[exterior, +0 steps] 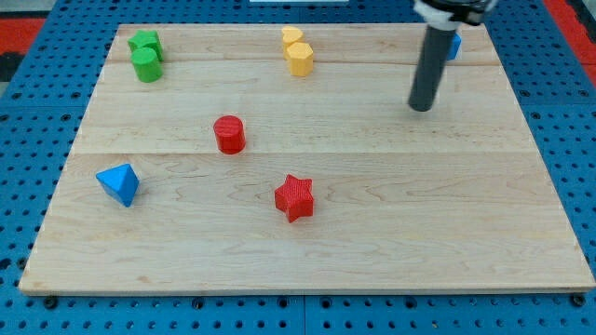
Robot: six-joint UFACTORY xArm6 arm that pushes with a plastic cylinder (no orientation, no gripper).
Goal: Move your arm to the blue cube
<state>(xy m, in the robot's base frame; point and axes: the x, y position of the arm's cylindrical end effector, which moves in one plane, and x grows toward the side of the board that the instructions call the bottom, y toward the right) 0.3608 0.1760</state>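
1. Blue cube [454,45]: located at the board's top right corner, close to the top edge. Only a small sliver shows; the rod hides the rest, so its shape is taken from the task wording, not confirmed by sight.
2. Handling, by judgement: a small rigid block, likely light, likely to slide readily on smooth wood. No grasp is possible; contact would be a push against a flat face, centred to avoid spinning it.
3. My tip [423,106]: rests on the board just below and slightly to the left of the blue cube, near but apparently not touching. The arm carries no gripper, so there is nothing to open or close and nothing is held.
4. Yellow blocks [297,51]: two, touching, at the top edge near centre; the upper looks heart-shaped.
5. Red cylinder [229,133] and red star [295,196]: mid-board, well apart from the cube.
6. Green blocks [145,55]: top left corner, two together.
7. Blue pyramid-like block [119,183]: left edge.
8. Wooden board [466,205]: flat, unobstructed between tip and cube.
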